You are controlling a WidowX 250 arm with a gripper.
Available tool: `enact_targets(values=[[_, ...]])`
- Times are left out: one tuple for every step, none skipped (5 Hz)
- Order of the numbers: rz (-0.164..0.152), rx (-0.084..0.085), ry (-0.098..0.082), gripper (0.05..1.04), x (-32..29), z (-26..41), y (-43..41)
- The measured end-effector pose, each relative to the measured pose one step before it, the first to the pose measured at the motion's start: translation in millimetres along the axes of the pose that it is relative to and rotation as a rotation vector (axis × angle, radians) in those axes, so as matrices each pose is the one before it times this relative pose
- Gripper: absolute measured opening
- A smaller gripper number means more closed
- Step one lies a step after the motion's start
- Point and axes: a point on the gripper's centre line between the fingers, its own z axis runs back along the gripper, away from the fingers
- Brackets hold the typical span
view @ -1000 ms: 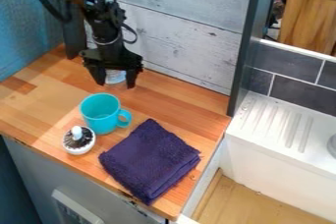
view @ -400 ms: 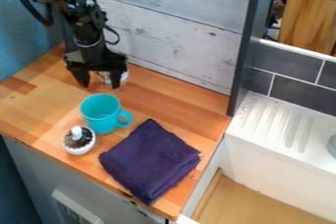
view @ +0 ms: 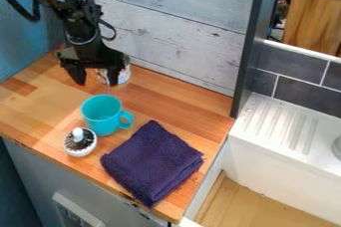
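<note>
The gripper (view: 96, 81) hangs open over the back left of the wooden counter (view: 160, 91), fingers pointing down. Behind its right finger is a clear and white container (view: 122, 75), partly hidden; whether they touch, I cannot tell. A turquoise mug (view: 102, 115) stands upright in front of the gripper, its handle to the right. Left of and in front of the mug sits a small white pot (view: 80, 148) with dark contents and a white knob on top. A folded purple cloth (view: 153, 162) lies flat to the mug's front right.
A whitewashed plank wall (view: 180, 37) rises behind the counter, with a dark upright post (view: 248, 59) at its right end. On the right is a white sink (view: 276, 124) with a ridged drainboard, lower than the post's top. A blue surface borders the left.
The gripper has shifted left along the back of the counter, staying open. More of the container behind it now shows on its right. The mug, pot and cloth have stayed put.
</note>
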Motion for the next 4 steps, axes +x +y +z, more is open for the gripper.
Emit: enact_targets(values=[[-0.0188,0.0062,0.027,1.001,-5.99,17.44,1.73],[-0.079,0.0065,0.0361,1.0,-8.23,12.88,0.02],[-0.0855,-0.0165,-0.015,1.001,-1.5,14.84,-25.76],[-0.1149,0.0112,0.0161,1.001,-6.91,4.42,-30.02]])
